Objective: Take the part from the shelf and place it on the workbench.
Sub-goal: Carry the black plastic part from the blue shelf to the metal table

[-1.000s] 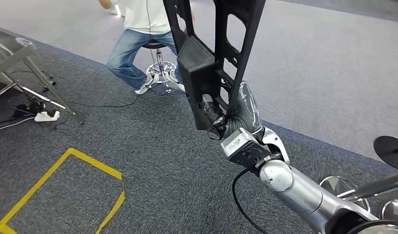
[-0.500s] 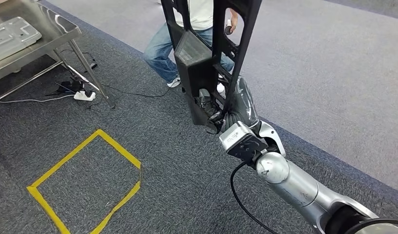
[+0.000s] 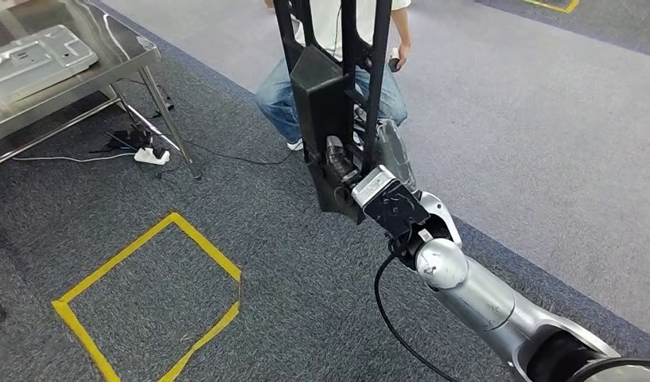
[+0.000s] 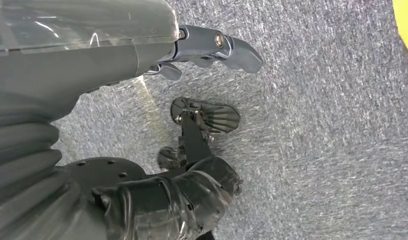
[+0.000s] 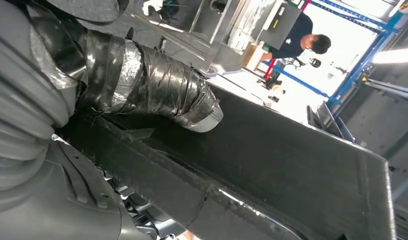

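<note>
Grey carpet (image 3: 250,239) covers the floor, with a lighter floor beyond it. At the far left stands a steel table (image 3: 107,60) and a flat grey metal piece (image 3: 35,56) lies on it. Under the table, cables and a white power strip (image 3: 152,155) lie on the carpet. Nearer, a square of yellow tape (image 3: 146,294) is stuck on the carpet. In the middle, the black part (image 3: 329,103), a long frame with a box-like body, is held upright in the air, well apart from the table. The right hand (image 3: 345,171) grips it at the lower end, its taped thumb (image 5: 157,95) pressed on the part's edge. Behind the part is a person in jeans (image 3: 282,95). The left hand (image 4: 192,195) hangs above the carpet with nothing in it, the fingers apart.
</note>
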Available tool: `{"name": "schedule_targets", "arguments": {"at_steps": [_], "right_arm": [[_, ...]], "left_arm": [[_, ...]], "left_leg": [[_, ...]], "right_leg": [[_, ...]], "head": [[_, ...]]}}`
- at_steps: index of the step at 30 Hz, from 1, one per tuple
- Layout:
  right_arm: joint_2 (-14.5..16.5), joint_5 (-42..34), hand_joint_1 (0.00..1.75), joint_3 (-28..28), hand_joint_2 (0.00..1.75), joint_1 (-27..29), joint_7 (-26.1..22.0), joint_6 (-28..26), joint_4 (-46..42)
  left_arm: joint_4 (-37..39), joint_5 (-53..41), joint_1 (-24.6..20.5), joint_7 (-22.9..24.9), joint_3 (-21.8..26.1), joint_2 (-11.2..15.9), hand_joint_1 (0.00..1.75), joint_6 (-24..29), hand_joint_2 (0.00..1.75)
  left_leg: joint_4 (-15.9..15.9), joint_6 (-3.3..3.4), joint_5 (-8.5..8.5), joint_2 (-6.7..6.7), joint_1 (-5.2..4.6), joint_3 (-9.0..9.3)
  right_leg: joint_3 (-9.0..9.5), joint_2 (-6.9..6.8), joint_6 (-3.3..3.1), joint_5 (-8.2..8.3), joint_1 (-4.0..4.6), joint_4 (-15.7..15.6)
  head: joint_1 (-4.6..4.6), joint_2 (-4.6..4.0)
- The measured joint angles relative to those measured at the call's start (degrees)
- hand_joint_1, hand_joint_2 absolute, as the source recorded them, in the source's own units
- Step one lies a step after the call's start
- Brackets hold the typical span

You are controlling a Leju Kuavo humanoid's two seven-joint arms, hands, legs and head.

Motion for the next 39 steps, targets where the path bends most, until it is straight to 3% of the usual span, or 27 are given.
{"name": "schedule_targets", "arguments": {"at_steps": [1, 2, 3, 6, 8, 10, 12, 13, 14, 15, 18, 19, 22, 24, 27, 28, 29, 30, 33, 34, 36, 39], "right_arm": [[0.00, 0.00, 1.75, 0.00, 1.75, 0.01, 0.00, 0.00, 0.15], [0.00, 0.00, 1.75, 0.00, 1.75, -0.06, 0.00, 0.00, 0.31], [0.00, 0.00, 1.75, 0.00, 1.75, -0.09, 0.01, 0.01, 0.44], [0.01, 0.01, 1.75, -0.02, 1.75, -0.06, 0.09, 0.01, 0.72], [0.02, -0.28, 1.75, -0.02, 1.75, -0.15, 0.28, -0.10, 0.78], [0.02, -1.10, 1.75, -0.02, 1.75, -0.22, 0.48, -0.48, 0.80], [0.02, -1.99, 1.75, -0.02, 1.75, -0.20, 0.51, -0.93, 0.89], [0.02, -2.34, 1.75, -0.02, 1.75, -0.17, 0.49, -1.07, 0.98], [0.02, -2.58, 1.75, -0.03, 1.75, -0.14, 0.47, -1.12, 1.09], [0.02, -2.73, 1.75, -0.03, 1.75, -0.12, 0.45, -1.14, 1.18], [0.02, -2.93, 1.75, -0.14, 1.75, -0.12, 0.58, -1.20, 1.27], [0.02, -2.97, 1.75, -0.19, 1.75, -0.13, 0.78, -1.26, 1.28], [-0.02, -3.17, 1.75, -0.26, 1.75, -0.04, 1.78, -1.50, 1.32], [-0.16, -3.27, 1.75, -0.33, 1.75, 0.00, 2.31, -1.63, 1.34], [-0.48, -3.32, 1.75, -0.45, 1.75, -0.03, 2.72, -1.84, 1.40], [-0.56, -3.32, 1.75, -0.48, 1.75, 0.03, 2.87, -1.89, 1.41], [-0.65, -3.29, 1.75, -0.48, 1.75, 0.09, 3.07, -1.91, 1.42], [-0.77, -3.23, 1.75, -0.49, 1.75, 0.11, 3.29, -1.93, 1.42], [-1.12, -2.90, 1.75, -0.50, 1.75, 0.08, 3.86, -1.93, 1.39], [-1.23, -2.79, 1.75, -0.51, 1.75, 0.05, 4.03, -1.87, 1.36], [-1.44, -2.52, 1.75, -0.53, 1.75, -0.04, 4.25, -1.59, 1.27], [-1.64, -1.91, 1.75, -0.55, 1.75, -0.04, 4.11, -1.10, 1.20]], "left_arm": [[0.00, 0.00, 0.04, 0.01, -0.01, -0.02, 0.00, 0.00, 1.75], [0.01, 0.00, 0.05, 0.01, -0.03, 0.01, 0.00, 0.00, 1.75], [0.01, 0.00, 0.00, 0.02, -0.04, 0.04, 0.00, 0.01, 1.75], [0.00, 0.00, -0.09, 0.02, -0.05, 0.03, 0.00, 0.01, 1.75], [0.00, 0.08, -0.03, -0.02, -0.07, 0.02, 0.00, 0.10, 1.75], [0.00, 0.23, -0.12, -0.09, -0.10, 0.04, 0.00, 0.40, 1.75], [0.00, 0.45, -0.16, -0.18, -0.16, 0.02, 0.00, 0.72, 1.75], [0.00, 0.56, -0.10, -0.20, -0.19, 0.02, 0.00, 0.82, 1.75], [0.00, 0.66, -0.03, -0.20, -0.22, 0.01, 0.00, 0.86, 1.75], [0.00, 0.72, 0.01, -0.20, -0.24, 0.00, 0.00, 0.89, 1.75], [0.00, 0.83, 0.01, -0.33, -0.33, 0.00, 0.00, 1.09, 1.75], [0.00, 0.88, -0.03, -0.42, -0.39, 0.01, 0.00, 1.18, 1.75], [0.00, 1.07, -0.03, -0.55, -0.62, 0.02, 0.00, 1.51, 1.75], [0.00, 1.24, 0.01, -0.49, -0.78, 0.01, 0.00, 1.66, 1.75], [0.00, 1.53, -0.09, -0.16, -1.11, -0.03, 0.00, 1.80, 1.75], [0.00, 1.58, -0.09, -0.04, -1.20, -0.04, 0.00, 1.87, 1.75], [0.00, 1.60, -0.06, 0.07, -1.25, -0.04, 0.00, 1.93, 1.75], [0.00, 1.61, -0.04, 0.13, -1.27, -0.04, 0.00, 2.02, 1.75], [0.00, 1.61, -0.08, 0.16, -1.32, -0.08, 0.00, 2.45, 1.75], [0.00, 1.59, -0.12, 0.11, -1.34, -0.10, 0.00, 2.68, 1.75], [0.00, 1.51, -0.16, -0.01, -1.38, -0.10, 0.00, 3.16, 1.75], [-0.01, 1.20, -0.15, -0.24, -1.46, 0.00, 0.00, 3.73, 1.75]], "left_leg": [[1.01, -0.37, -0.85, -0.20, 0.16, 0.02], [2.24, -0.83, -1.80, -0.39, 0.23, -0.24], [3.54, -1.24, -2.77, -0.58, 0.21, -0.79], [5.31, -1.90, -4.39, -0.85, 0.00, -2.04], [5.96, -2.35, -5.01, -0.73, 0.14, -2.13], [10.07, -3.21, -7.26, -0.44, 0.50, -4.05], [16.78, -3.98, -10.11, -0.14, 1.01, -7.90], [19.09, -4.20, -10.50, -0.05, 1.27, -9.48], [19.63, -4.33, -9.84, 0.02, 1.48, -10.23], [18.04, -4.39, -8.12, 0.05, 1.65, -9.90], [7.25, -4.36, -2.12, 0.08, 1.66, -5.32], [5.11, -4.22, -1.40, 0.05, 1.47, -4.29], [3.70, -3.38, -1.26, -0.08, 1.10, -3.43], [2.58, -2.56, -0.93, -0.05, 1.13, -2.48], [2.00, -1.21, -1.05, 0.00, 0.65, -1.66], [2.08, -0.83, -1.23, 0.00, 0.32, -1.55], [2.20, -0.54, -1.46, -0.02, -0.02, -1.40], [2.37, -0.31, -1.73, -0.05, -0.36, -1.20], [3.33, -0.13, -2.82, -0.27, -1.03, -0.72], [3.59, -0.22, -3.11, -0.35, -1.16, -0.77], [3.74, -0.41, -3.36, -0.42, -1.34, -0.89], [4.76, -1.21, -4.45, -0.39, -1.49, -1.06]], "right_leg": [[0.58, -0.02, 0.41, 2.73, -0.28, -3.13], [1.39, 0.03, 0.73, 4.57, -0.49, -6.20], [2.04, 0.20, 0.58, 5.58, -0.64, -8.41], [2.24, 0.55, -0.86, 4.99, -0.58, -9.42], [2.43, 0.44, -1.41, 4.81, -0.76, -9.58], [2.79, 0.31, -1.76, 4.69, -1.09, -9.82], [3.01, 0.21, -1.85, 4.48, -1.22, -9.94], [3.11, 0.19, -1.79, 4.35, -1.29, -9.95], [3.24, 0.19, -1.67, 4.20, -1.37, -9.95], [3.44, 0.20, -1.51, 4.04, -1.49, -9.96], [4.48, 0.24, -0.74, 3.65, -1.76, -10.51], [4.81, 0.25, -0.35, 3.69, -1.77, -10.95], [5.64, 0.31, 0.98, 3.99, -1.70, -12.46], [5.44, 0.18, 1.33, 3.18, -1.53, -11.50], [0.56, 0.08, 0.62, -0.92, -0.54, -2.01], [-1.31, 0.10, 0.37, -1.72, -0.13, 1.09], [-2.30, 0.11, 0.10, -1.49, 0.25, 2.40], [-2.15, 0.11, -0.25, -0.18, 0.59, 1.47], [2.51, 0.12, -1.65, 4.87, 1.48, -8.62], [3.63, 0.13, -1.99, 5.38, 1.65, -10.79], [4.29, 0.18, -2.33, 5.22, 1.78, -12.01], [5.08, 0.10, -2.70, 5.31, 0.94, -12.86]], "head": [[0.02, 0.00], [0.03, 0.00], [0.01, 0.01], [-0.07, 0.02], [-0.08, 0.01], [-0.11, 0.01], [-0.13, 0.02], [-0.14, 0.01], [-0.13, 0.01], [-0.13, 0.01], [-0.11, 0.00], [-0.12, 0.01], [-0.11, 0.02], [0.01, 0.02], [0.16, 0.01], [0.17, 0.01], [0.16, 0.01], [0.16, 0.01], [0.15, 0.00], [0.15, 0.00], [0.15, 0.01], [0.09, 0.01]]}}
